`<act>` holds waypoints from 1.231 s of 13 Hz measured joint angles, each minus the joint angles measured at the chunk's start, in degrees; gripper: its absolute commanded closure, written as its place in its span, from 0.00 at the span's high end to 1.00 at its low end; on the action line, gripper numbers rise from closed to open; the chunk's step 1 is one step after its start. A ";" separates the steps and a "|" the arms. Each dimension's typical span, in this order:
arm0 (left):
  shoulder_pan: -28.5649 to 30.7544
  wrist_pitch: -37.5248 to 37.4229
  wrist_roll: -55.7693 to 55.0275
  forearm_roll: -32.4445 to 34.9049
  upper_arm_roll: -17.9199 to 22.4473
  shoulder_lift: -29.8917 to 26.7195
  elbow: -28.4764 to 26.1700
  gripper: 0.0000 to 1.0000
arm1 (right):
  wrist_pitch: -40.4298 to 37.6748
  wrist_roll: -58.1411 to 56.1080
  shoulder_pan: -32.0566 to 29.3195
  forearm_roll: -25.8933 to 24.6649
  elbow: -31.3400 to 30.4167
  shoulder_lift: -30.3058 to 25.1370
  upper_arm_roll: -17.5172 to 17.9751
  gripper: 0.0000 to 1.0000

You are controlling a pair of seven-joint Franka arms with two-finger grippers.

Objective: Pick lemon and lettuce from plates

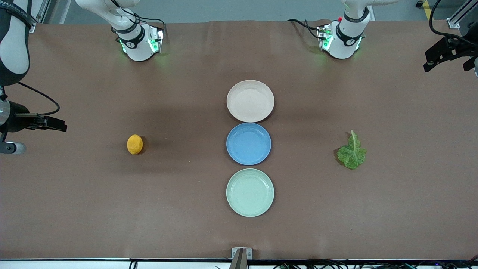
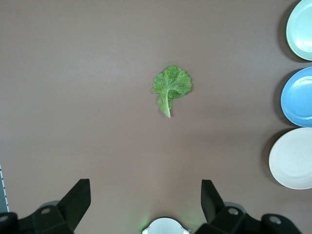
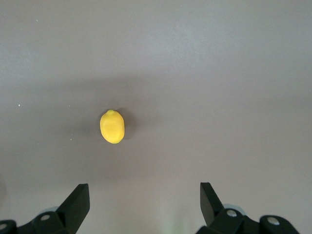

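Matte brown table (image 1: 74,209), crinkled lettuce (image 1: 352,152), oval lemon (image 1: 134,144)

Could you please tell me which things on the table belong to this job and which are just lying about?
Part of the job:
- lemon, on the table toward the right arm's end
- lettuce, on the table toward the left arm's end
- beige-pink plate, bare
- mint green plate, bare

Just lying about:
- blue plate, between the other two

Orange-yellow lemon (image 1: 134,144), crinkled green lettuce (image 1: 352,152), beige-pink plate (image 1: 250,101), blue plate (image 1: 248,144), mint plate (image 1: 250,192), brown table (image 1: 74,194)
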 measured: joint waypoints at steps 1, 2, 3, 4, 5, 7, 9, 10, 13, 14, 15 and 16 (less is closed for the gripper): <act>-0.01 0.00 0.00 0.00 -0.06 -0.01 0.01 1.00 | -0.42 -2.63 -0.90 0.00 0.80 -0.01 -0.01 1.00; 0.00 0.00 0.00 0.00 -0.06 -0.02 0.01 1.00 | -0.70 -7.00 -1.95 0.01 1.38 0.00 -0.01 1.00; 0.00 0.00 0.00 0.00 -0.06 -0.02 0.01 1.00 | -0.86 -10.48 -2.71 0.05 1.68 0.00 -0.01 1.00; 0.00 0.00 0.00 0.00 -0.06 -0.02 0.01 1.00 | -1.00 -12.05 -3.01 0.17 1.81 0.00 -0.01 1.00; 0.00 0.00 0.00 0.00 -0.06 -0.02 0.01 1.00 | -1.28 -12.54 -3.00 0.27 1.86 0.00 0.11 1.00; 0.00 0.00 0.00 0.00 -0.06 -0.05 0.01 1.00 | -2.16 -12.64 -2.94 0.35 1.86 0.00 0.50 1.00; 0.00 0.00 0.00 0.00 -0.06 -0.08 0.01 1.00 | -3.10 -11.58 -2.96 0.74 2.22 -0.16 0.47 1.00; 0.00 0.00 0.00 0.00 -0.05 -0.08 0.00 1.00 | -3.64 -8.76 -2.98 0.89 2.45 -0.46 0.46 1.00; 0.06 0.00 0.01 0.00 0.03 -0.08 -0.08 1.00 | -5.00 -2.31 -2.94 1.19 2.85 -1.42 0.64 1.00; 0.06 0.00 0.01 0.00 0.03 -0.07 -0.10 1.00 | -5.12 -1.86 -2.93 1.19 3.02 -1.44 0.70 1.00; 0.06 0.00 0.02 0.00 0.03 -0.07 -0.10 1.00 | -5.21 -1.51 -2.93 1.19 3.04 -1.46 0.74 1.00; 0.05 0.00 0.05 0.00 0.02 -0.07 -0.11 1.00 | -5.27 -1.11 -2.95 1.19 2.99 -1.58 0.72 1.00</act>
